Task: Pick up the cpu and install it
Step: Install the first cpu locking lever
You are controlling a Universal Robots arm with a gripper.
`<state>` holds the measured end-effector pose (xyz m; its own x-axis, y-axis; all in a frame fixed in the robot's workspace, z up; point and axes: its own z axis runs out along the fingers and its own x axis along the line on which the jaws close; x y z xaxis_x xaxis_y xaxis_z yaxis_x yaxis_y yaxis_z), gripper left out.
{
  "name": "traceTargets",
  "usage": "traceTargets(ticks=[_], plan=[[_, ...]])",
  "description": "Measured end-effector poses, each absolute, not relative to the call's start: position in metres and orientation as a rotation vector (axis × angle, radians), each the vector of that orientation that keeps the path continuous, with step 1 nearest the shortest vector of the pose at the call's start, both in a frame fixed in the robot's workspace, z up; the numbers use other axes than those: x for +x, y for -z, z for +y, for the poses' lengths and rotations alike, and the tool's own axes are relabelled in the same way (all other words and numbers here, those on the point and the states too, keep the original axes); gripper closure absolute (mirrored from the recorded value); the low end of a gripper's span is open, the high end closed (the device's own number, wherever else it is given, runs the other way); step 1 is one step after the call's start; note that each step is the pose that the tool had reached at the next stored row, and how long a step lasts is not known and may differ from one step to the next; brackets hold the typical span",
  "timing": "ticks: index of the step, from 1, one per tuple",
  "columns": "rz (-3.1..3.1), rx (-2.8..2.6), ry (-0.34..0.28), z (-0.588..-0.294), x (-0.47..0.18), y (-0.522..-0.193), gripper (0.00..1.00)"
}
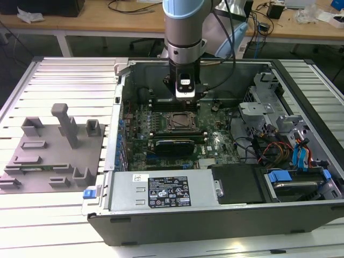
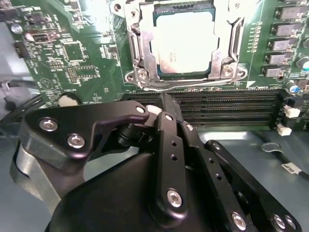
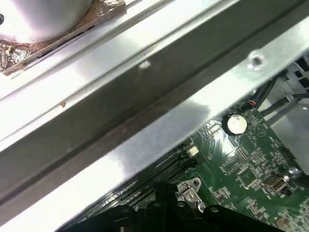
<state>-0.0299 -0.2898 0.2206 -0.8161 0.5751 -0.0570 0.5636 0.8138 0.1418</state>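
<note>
My pincer (image 2: 164, 104) hangs inside the open computer case (image 1: 215, 215), just above the dark memory slots (image 2: 227, 104) that run alongside the socket (image 2: 183, 43). In the second wrist view my two black fingers (image 2: 169, 145) are pressed together into one narrow blade with nothing between them, so I am clenched and carry nothing. The cpu (image 2: 186, 41) lies flat in the metal-framed socket on the green motherboard (image 2: 77, 58), its pale silvery top facing up, framed by the socket's steel bracket and corner screws. It sits just beyond my fingertips, across the row of slots, apart from me and untouched.

In the exterior view my arm (image 1: 184, 32) comes straight down over the board, and the socket (image 1: 178, 121) shows directly in front of my wrist, near the middle of the case. On the ribbed desk (image 1: 64, 80) at the exterior view's left rests the grey plastic tray (image 1: 51, 156) with its upright blocks, well apart from me.

In the first wrist view the case's metal rim (image 3: 145, 121) crosses close by, with a round coin battery (image 3: 235, 124) on the board beyond it.
</note>
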Motion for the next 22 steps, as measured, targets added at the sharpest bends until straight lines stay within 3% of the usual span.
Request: traceTargets(ticks=[5,18,22], plan=[[2.885,0.902,-0.079,-0.293,-0.03,-0.223,0.89],[2.885,0.889,-0.061,-0.305,-0.032,-0.223,0.89],[2.91,0.782,-0.013,-0.305,-0.032,-0.223,0.89]])
